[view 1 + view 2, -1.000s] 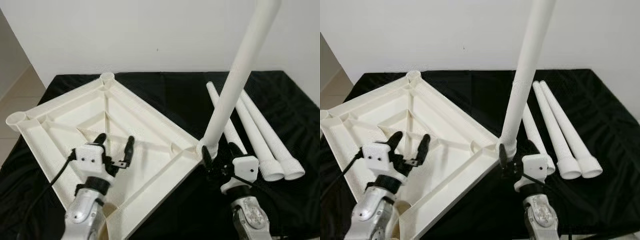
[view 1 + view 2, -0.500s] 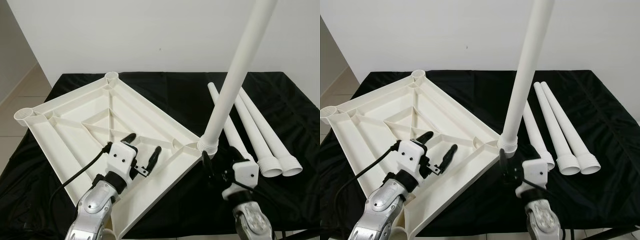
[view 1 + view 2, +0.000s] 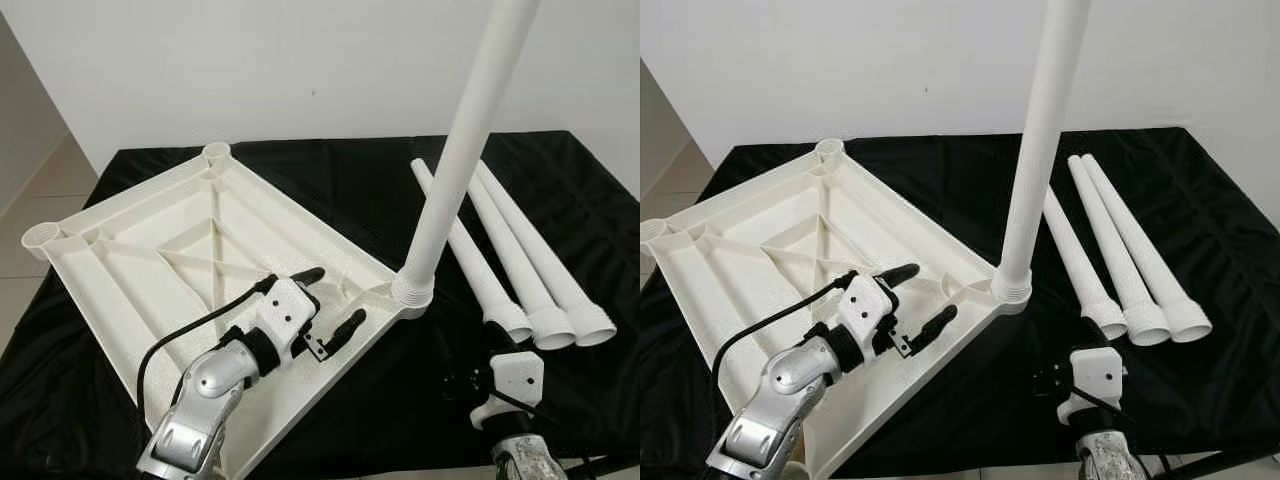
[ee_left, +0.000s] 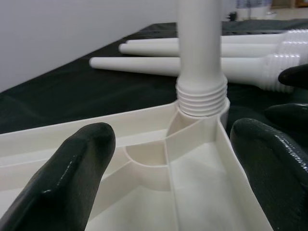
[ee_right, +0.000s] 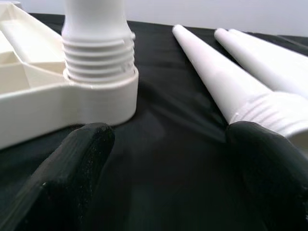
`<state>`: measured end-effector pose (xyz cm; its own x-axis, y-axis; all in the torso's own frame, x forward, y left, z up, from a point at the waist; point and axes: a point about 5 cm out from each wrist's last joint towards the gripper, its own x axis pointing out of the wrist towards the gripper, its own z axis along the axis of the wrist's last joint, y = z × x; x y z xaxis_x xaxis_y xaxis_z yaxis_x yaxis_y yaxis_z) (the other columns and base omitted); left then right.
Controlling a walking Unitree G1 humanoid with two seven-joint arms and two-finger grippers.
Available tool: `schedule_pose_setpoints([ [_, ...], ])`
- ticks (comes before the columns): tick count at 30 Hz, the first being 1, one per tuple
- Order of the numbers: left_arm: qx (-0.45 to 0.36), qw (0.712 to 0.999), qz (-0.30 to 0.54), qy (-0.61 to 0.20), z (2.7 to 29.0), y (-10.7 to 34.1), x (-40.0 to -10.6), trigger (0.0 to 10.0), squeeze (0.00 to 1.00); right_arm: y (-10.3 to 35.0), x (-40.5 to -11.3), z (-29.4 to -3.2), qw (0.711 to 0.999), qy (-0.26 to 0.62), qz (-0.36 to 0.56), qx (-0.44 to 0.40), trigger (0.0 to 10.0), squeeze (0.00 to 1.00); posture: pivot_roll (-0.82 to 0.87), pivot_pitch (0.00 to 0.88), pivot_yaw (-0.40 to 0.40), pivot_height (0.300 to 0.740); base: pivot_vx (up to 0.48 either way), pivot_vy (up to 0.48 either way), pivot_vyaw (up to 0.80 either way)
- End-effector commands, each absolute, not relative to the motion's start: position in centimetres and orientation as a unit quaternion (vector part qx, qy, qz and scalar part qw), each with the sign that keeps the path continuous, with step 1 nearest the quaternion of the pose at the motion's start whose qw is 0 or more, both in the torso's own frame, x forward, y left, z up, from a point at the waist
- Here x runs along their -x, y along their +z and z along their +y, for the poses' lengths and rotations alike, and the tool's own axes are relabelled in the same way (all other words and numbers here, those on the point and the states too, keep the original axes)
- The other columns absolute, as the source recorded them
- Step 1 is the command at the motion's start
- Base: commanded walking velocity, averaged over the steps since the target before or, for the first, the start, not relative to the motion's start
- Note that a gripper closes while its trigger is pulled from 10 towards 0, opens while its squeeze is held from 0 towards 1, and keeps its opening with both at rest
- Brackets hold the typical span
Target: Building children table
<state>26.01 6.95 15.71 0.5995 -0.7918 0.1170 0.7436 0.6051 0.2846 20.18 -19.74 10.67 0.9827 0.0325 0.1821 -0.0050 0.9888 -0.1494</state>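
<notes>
White plastic fills the left half of the head views: the tabletop [image 3: 190, 250] lies upside down on a counter draped in black cloth [image 3: 340, 180], its ribbed underside facing up, with open round sockets at the far corner and at the left corner. Over the lower middle of that panel the left pincer [image 3: 330, 300] hovers with its two black fingers [image 4: 72, 173] spread wide and holding nothing, pointing toward the right corner of the tabletop; a black cable loops from its white housing back along the silver arm. In the left wrist view the fingers frame the ribs and the corner socket ahead. At that right corner, just right of centre in the frame, the standing leg [image 3: 465, 150] rises out of its socket, its threaded collar seated at the rim, and leans slightly as it runs up past the top edge. To the right of it, three loose legs [image 3: 520, 270] lie side by side on the cloth, touching or nearly so, with their wide threaded ends toward the camera. At the lower right the right pincer [image 5: 168, 159] sits low over the bare cloth, well below the socket corner, its fingers wide apart and empty, with the seated collar and the nearest loose leg ahead of it.
</notes>
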Motion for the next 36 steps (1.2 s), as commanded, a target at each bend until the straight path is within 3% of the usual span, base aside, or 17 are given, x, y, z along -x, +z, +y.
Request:
schedule_pose_setpoints([
  [1, -0.104, 0.880, -0.106, -0.450, 6.6, 15.3, -26.0, 10.0, 0.00, 10.3, -19.9, -19.9, 0.993, -0.001, -0.090, 0.073, 10.0, 0.00, -0.16, 0.111, 0.100, 0.740, 0.000, 0.000, 0.00],
  [15, -0.091, 0.843, -0.069, -0.526, 4.5, 14.7, -25.2, 10.0, 0.00, 13.6, -22.7, -18.1, 0.984, 0.046, -0.156, 0.067, 10.0, 0.00, -0.17, 0.096, 0.092, 0.740, 0.000, 0.000, 0.00],
  [36, -0.114, 0.797, -0.030, -0.593, 3.1, 13.9, -23.6, 10.0, 0.00, 14.0, -23.4, -18.6, 0.982, 0.048, -0.162, 0.080, 10.0, 0.00, -0.16, 0.100, 0.087, 0.740, 0.000, 0.000, 0.00],
])
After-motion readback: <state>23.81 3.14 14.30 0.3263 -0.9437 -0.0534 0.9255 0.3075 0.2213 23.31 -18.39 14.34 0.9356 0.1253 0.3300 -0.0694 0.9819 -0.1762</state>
